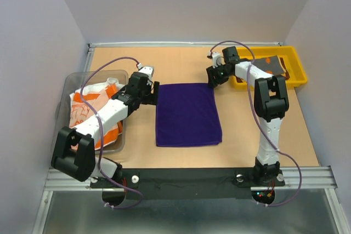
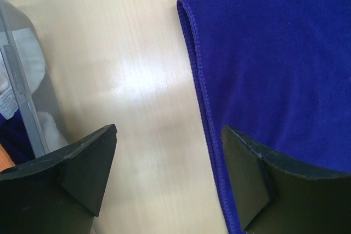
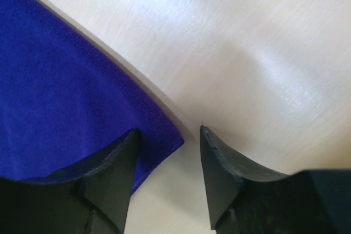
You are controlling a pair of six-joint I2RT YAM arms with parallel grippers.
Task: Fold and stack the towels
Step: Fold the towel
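Looks like the start of a fold on the purple towel (image 1: 188,114), lying flat mid-table between both arms, with the patterned towel (image 1: 88,108) waiting in the clear bin (image 1: 122,75) at left and another dark cloth in the yellow tray (image 1: 293,61) far right. Left gripper (image 2: 167,176) spread wide astride the towel's far-left hem, one finger over cloth, one over bare table (image 1: 181,61), holding nothing; right gripper (image 3: 167,152) partly open, bracketing the far-right corner (contact impossible to tell). Next, probably: lower, pinch both far corners together, then carry them toward the near edge evenly.
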